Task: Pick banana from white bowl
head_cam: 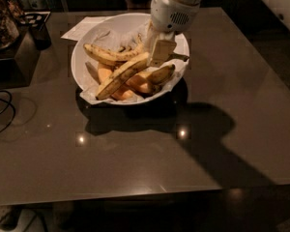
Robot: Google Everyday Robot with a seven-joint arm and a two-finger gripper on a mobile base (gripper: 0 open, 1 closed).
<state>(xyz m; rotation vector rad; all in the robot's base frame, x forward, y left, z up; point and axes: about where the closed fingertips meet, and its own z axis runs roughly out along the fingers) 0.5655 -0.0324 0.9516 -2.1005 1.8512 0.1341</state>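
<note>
The white bowl sits at the back middle of the dark table, lined with crumpled white paper. The banana, long and speckled, lies slanted across the bowl with its upper end raised. My gripper reaches down into the right side of the bowl from above. Its pale fingers are closed on the banana's upper end. The banana's lower tip rests near the bowl's front left rim. A shorter speckled banana lies behind it.
Orange-yellow pieces and another small banana lie under and beside the gripper. A sheet of paper lies behind the bowl. A dark box and a cable are at the left. The table's front edge is near.
</note>
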